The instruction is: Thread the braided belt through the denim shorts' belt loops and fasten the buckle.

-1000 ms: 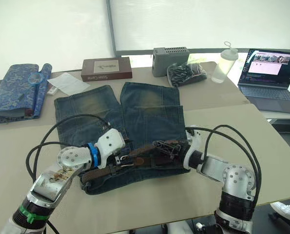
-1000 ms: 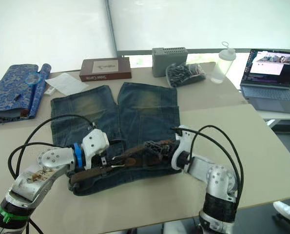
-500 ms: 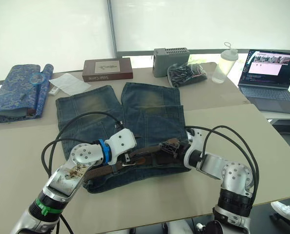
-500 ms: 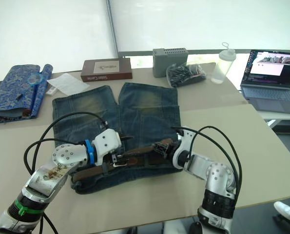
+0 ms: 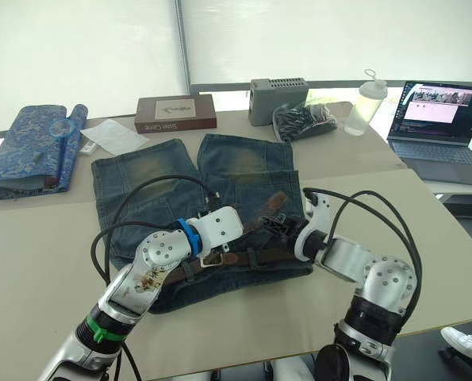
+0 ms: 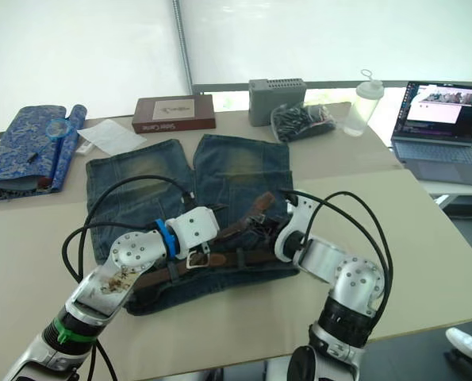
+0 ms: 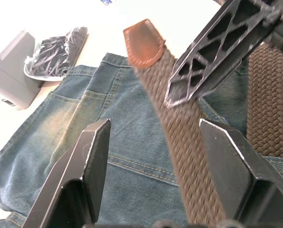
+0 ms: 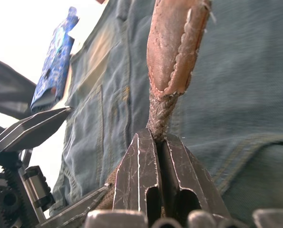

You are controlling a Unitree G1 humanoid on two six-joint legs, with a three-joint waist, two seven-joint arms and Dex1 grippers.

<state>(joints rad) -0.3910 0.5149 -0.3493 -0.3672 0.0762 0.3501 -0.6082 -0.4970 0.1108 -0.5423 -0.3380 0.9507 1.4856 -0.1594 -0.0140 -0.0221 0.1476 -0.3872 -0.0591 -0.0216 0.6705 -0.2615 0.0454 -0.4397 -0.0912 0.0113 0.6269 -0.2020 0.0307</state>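
The denim shorts lie flat on the table, waistband toward me. The braided belt runs along the waistband, and a belt loop crosses over it. The silver buckle rests just under my left wrist. My right gripper is shut on the belt's free end, just below the leather tip, and holds it raised above the shorts. My left gripper is open, and the raised strap passes between its fingers without touching them.
A blue patterned rolled cloth and white paper lie at the far left. A brown box, grey box, black bag and bottle line the back. A laptop sits far right.
My right gripper has closed on the belt's free end and lifted it up off the waistband. My left arm has moved right, bringing its open fingers around the raised strap.
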